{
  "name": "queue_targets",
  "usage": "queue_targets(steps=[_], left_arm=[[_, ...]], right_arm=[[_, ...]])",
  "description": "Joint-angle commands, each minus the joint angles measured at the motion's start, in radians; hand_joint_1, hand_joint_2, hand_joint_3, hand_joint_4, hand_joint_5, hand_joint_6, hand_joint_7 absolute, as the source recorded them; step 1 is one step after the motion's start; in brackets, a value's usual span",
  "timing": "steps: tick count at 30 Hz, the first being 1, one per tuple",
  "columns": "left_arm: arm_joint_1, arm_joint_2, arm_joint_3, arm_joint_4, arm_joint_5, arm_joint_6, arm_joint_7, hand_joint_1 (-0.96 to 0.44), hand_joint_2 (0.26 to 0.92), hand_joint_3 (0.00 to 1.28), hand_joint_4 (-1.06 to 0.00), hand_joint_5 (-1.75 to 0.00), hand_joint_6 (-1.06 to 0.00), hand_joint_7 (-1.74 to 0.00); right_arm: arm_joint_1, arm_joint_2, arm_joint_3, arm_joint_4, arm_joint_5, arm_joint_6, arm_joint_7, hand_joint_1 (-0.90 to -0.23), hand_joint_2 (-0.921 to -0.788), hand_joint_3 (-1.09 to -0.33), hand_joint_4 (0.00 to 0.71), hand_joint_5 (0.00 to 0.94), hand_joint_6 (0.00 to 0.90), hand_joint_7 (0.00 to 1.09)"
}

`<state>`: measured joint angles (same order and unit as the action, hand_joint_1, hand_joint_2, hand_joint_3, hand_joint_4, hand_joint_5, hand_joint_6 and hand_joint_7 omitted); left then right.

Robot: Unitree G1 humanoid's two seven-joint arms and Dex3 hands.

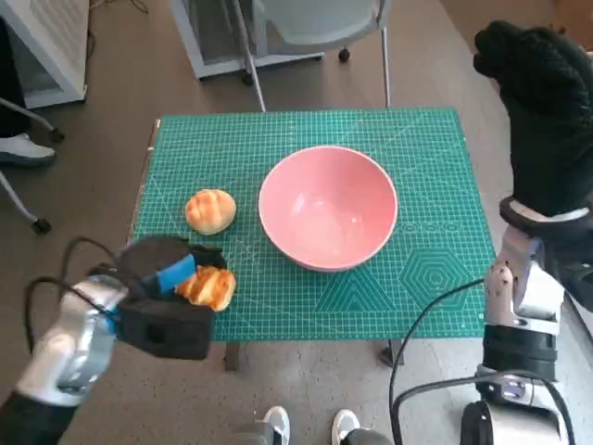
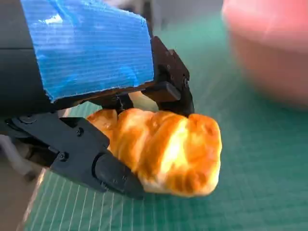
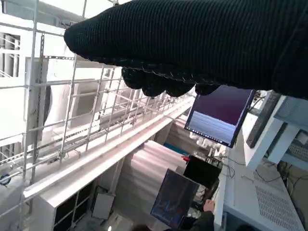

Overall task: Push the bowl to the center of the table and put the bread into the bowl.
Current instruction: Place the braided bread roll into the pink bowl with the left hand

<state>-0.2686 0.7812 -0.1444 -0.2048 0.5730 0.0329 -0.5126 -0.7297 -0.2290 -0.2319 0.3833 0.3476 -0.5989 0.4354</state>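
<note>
Looking down from the head, the pink bowl [image 1: 328,207] sits mid-table, a second bun [image 1: 210,210] toward the left edge. Left wrist: the left hand [image 2: 96,110] grips the bread [image 2: 166,150]. Right wrist: the right hand [image 3: 192,43], raised, fingers curled, holding nothing.

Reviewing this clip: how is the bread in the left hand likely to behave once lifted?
The bread looks soft and light; the left hand fingers may dent it. Its glazed crust could be slightly slippery. It seems stiff enough not to sag.
</note>
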Motion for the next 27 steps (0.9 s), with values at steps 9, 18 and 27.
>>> queue_targets(steps=[9, 18, 27], left_arm=[[-0.129, -0.049, 0.162, -0.215, -0.147, -0.05, 0.056, 0.0, 0.892, 0.0, -0.84, -1.02, -0.75, -1.01], [-0.295, -0.159, 0.094, -0.155, -0.125, -0.088, 0.132, 0.0, 0.886, 0.0, -0.84, -0.98, -0.77, -1.03], [-0.415, -0.299, -0.044, 0.04, -0.08, -0.152, 0.197, 0.0, 0.893, 0.0, -0.82, -1.01, -0.76, -1.04]], right_arm=[[0.045, 0.007, 0.007, -0.007, -0.015, 0.021, -0.022, -0.521, -0.921, -0.48, 0.358, 0.003, 0.438, 0.01], [0.052, 0.01, 0.01, 0.001, -0.012, 0.035, -0.025, -0.527, -0.921, -0.441, 0.378, 0.01, 0.452, 0.01], [0.065, 0.007, 0.014, -0.009, -0.02, 0.028, -0.023, -0.525, -0.921, -0.447, 0.378, 0.006, 0.457, 0.01]])
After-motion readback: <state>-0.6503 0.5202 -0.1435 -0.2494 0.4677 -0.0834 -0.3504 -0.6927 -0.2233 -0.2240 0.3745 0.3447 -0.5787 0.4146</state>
